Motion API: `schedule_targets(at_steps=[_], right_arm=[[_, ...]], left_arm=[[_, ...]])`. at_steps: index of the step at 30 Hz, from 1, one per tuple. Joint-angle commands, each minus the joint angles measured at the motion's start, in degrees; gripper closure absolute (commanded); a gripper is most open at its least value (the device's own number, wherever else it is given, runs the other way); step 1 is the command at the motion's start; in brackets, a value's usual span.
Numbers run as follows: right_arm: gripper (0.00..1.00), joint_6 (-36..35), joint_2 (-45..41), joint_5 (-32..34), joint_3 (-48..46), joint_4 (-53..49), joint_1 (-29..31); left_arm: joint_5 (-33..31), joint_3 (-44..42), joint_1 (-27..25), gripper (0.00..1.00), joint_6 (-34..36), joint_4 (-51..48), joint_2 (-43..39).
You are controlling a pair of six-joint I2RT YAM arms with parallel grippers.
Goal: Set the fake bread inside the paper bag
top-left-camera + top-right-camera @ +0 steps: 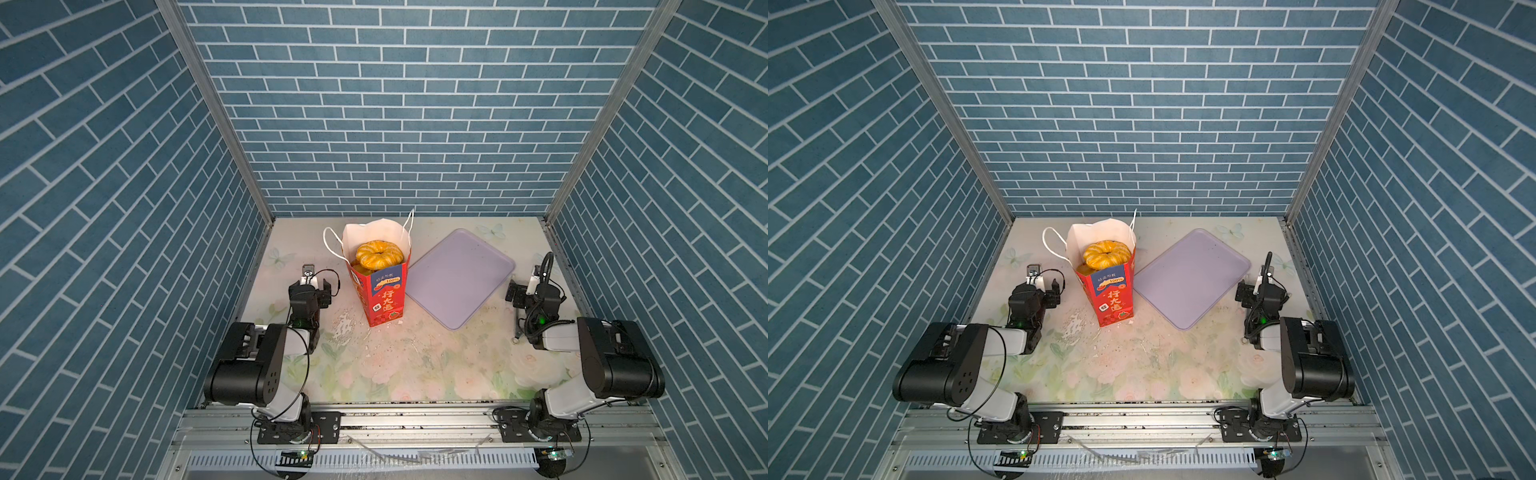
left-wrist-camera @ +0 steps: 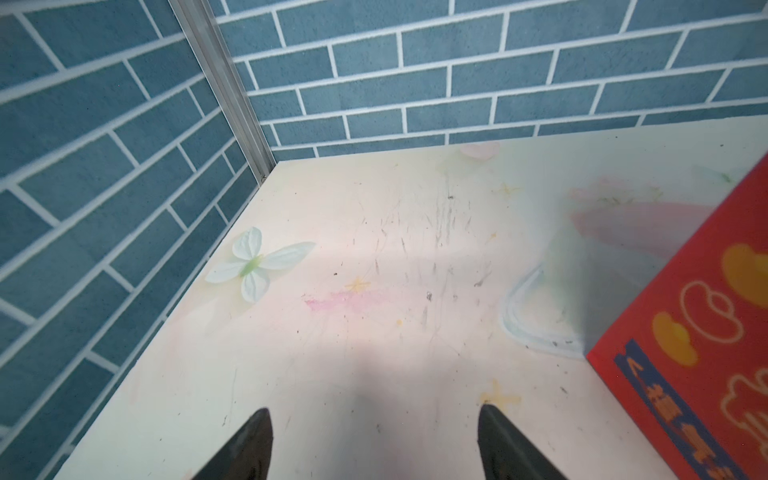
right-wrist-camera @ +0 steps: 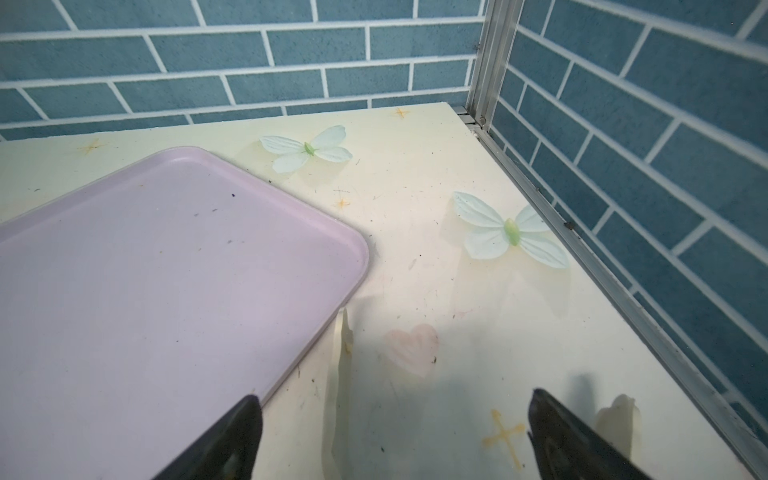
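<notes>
One ring donut [image 1: 379, 254] sits right at the mouth of the red paper bag [image 1: 382, 299], more fake bread just visible under it, and the lilac tray [image 1: 459, 276] is bare. The left gripper [image 2: 372, 409] and right gripper [image 3: 395, 394] both stand wide apart, holding nothing. My worry: the bag's tall and stuffed, so a nudge from the left arm beside it could tip it. Only the top views see inside; the wrist views catch just the bag's side and the tray.
</notes>
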Motion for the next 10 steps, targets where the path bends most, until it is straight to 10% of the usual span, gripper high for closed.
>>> schedule_targets(at_steps=[1,10], right_arm=[[0.01,-1.7,0.1,-1.1,1.0,-0.2,-0.2],[0.01,-2.0,-0.1,-1.7,0.7,0.1,-0.1]], left_arm=[[-0.6,0.7,-0.1,0.11,0.1,-2.0,0.0],[0.0,0.6,-0.2,0.00,0.3,-1.3,0.2]])
